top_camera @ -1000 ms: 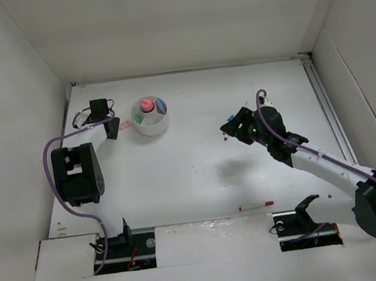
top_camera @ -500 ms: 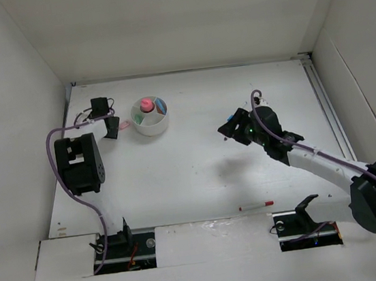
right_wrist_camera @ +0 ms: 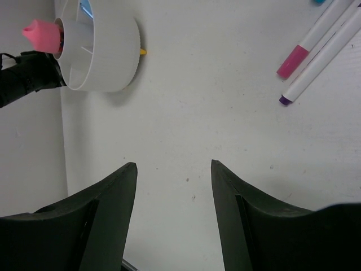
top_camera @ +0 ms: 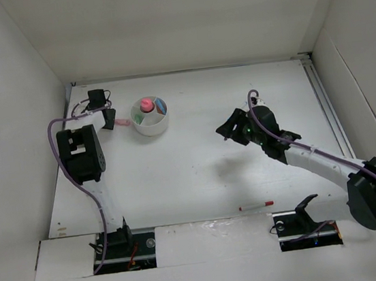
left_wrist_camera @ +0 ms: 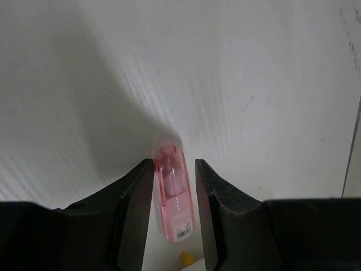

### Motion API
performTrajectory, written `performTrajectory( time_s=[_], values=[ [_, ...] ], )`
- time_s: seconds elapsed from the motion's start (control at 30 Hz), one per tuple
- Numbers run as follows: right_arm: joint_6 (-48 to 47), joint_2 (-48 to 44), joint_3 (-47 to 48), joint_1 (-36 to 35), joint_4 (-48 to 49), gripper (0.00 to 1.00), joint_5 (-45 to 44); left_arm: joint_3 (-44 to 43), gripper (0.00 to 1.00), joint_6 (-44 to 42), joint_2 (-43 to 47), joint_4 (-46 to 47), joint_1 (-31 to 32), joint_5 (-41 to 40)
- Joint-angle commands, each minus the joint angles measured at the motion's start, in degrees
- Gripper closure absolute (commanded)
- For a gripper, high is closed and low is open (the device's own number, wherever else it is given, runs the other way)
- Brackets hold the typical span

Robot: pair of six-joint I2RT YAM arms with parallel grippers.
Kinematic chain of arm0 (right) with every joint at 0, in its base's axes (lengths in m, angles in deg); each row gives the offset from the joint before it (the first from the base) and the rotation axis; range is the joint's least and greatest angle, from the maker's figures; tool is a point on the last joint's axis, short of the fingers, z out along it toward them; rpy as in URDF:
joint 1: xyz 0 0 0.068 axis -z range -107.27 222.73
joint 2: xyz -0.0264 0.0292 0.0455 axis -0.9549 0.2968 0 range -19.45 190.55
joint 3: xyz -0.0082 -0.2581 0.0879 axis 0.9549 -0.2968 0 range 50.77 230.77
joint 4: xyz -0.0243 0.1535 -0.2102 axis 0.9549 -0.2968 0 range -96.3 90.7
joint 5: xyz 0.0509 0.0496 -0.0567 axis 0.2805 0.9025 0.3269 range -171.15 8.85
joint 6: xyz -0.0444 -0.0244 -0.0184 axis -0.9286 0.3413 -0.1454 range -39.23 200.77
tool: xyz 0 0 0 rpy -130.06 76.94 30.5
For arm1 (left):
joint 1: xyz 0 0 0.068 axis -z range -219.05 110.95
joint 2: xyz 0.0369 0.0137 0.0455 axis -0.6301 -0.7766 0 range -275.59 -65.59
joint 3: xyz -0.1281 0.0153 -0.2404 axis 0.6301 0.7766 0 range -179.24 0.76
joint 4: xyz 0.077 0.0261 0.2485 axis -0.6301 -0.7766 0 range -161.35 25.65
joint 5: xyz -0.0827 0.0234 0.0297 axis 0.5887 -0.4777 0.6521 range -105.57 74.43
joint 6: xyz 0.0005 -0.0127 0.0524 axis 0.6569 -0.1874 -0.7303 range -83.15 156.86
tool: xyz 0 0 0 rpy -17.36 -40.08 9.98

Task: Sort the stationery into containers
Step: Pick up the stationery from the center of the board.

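A clear pink stationery piece (left_wrist_camera: 174,195) lies on the table between the jaws of my left gripper (left_wrist_camera: 174,164). The left finger touches it and a strip of table shows at the right finger, so the gripper is open around it. In the top view this piece (top_camera: 123,124) lies just left of the round white container (top_camera: 152,125), beside my left gripper (top_camera: 109,118). The container holds a pink cylinder (top_camera: 146,105) and a blue item (top_camera: 160,105). My right gripper (top_camera: 230,129) hangs open and empty over mid-table. Two white pens (right_wrist_camera: 316,48) lie ahead of it.
A red-capped pen (top_camera: 256,205) lies near the front edge, by the right arm's base. A small yellow bit (right_wrist_camera: 142,51) sits against the container's wall (right_wrist_camera: 113,62). White walls close in the table on the left, back and right.
The left arm's elbow has swung toward the back and its gripper has shifted slightly back beside the pink piece. The right gripper has drifted a little to the left.
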Motion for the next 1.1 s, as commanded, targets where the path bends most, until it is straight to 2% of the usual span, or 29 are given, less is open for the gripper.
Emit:
performTrajectory(
  time_s=[0.0,0.1,0.13,0.27,0.3,0.37,0.53,0.67,0.83,1.07],
  values=[
    [-0.99,0.28,2.59,-0.42,2.39,0.39,-0.34,-5.86,0.69,-5.46,-3.48,-3.13,-0.76,-2.66],
    [-0.99,0.9,3.11,-0.42,2.39,0.39,-0.34,-13.16,0.71,-11.95,-8.91,-10.13,-0.76,-3.28],
    [-0.99,0.9,3.11,-0.42,2.39,0.39,-0.34,-18.23,0.71,-13.37,-10.51,-12.08,-0.76,-3.28],
    [-0.99,0.9,3.11,-0.42,1.87,0.39,0.18,-25.9,0.69,-18.57,-15.35,-17.8,-0.76,-4.68],
    [-0.99,0.9,3.11,-0.94,1.87,0.39,0.19,-25.93,0.69,-18.57,-15.36,-17.81,-0.24,-4.69],
    [-0.99,0.9,3.11,-0.94,1.87,0.39,0.19,-24.36,0.63,-20.23,-14.75,-16.41,-0.23,-4.69],
    [-0.99,0.9,3.11,-0.94,1.87,0.39,0.19,-21.8,0.63,-20.77,-13.69,-16.41,-0.23,-2.76],
    [-0.99,0.29,3.11,-0.94,1.87,0.39,0.19,-13.29,0.63,-20.24,-7.9,-10.45,-0.85,1.54],
    [-0.99,-0.25,3.11,-0.94,1.87,0.39,0.19,-10.3,0.63,-19.55,-7.36,-11.04,-0.23,1.55],
    [-0.99,-1.39,3.11,-0.94,1.87,0.39,0.19,-13.61,0.63,-18.05,-8.76,-14.2,1.52,-0.12]
  ],
)
